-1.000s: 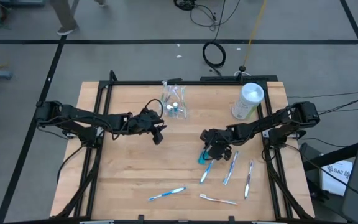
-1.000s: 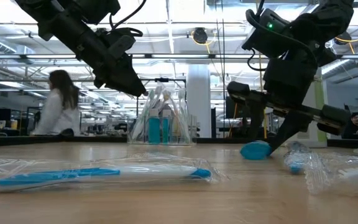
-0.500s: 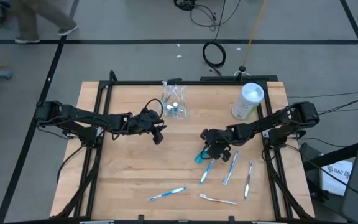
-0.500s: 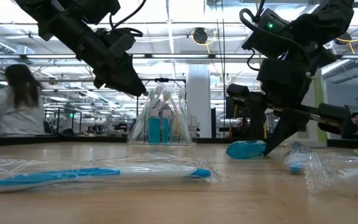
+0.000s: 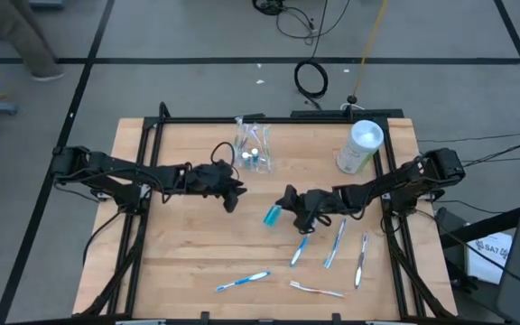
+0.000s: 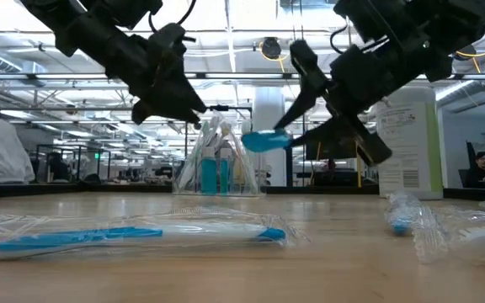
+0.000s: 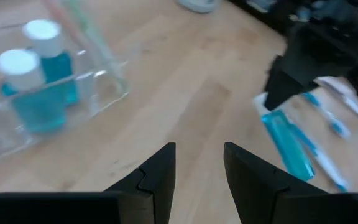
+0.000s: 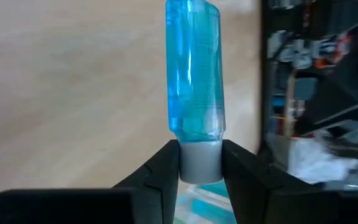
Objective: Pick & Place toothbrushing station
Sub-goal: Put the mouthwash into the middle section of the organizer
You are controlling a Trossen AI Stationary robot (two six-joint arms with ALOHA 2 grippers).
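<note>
I am holding a teal toothpaste tube (image 8: 193,71) in the right pincer (image 8: 199,163), whose fingers are clamped on the tube's grey cap end only; the blue body is sticking out past them, unsupported. In the high view the tube (image 5: 272,215) is hanging above the bare middle of the bench (image 5: 188,253), between the clear plastic cup (image 5: 252,147) at the far edge and the loose toothbrushes nearer me. The left pincer (image 7: 197,163) is starting to move toward the tube with its fingers apart and nothing between them.

Risks, as I judge them: the grip is taking only the narrow cap, so the tube may be pivoting or slipping out during the carry. The cup looks light and already crowded, so a tube pushed in at an angle could tip it or snag on the brushes standing inside. The two arms are also working close together near the cup, and their pincers could be colliding on the approach.

Count: one tube in the pincer and two more (image 7: 33,84) standing in the cup, so three tubes; one cup; five toothbrushes (image 5: 243,281) lying on the bench, several in clear wrappers; those in the cup I cannot count. One white canister (image 5: 360,147) is standing at the far right.
</note>
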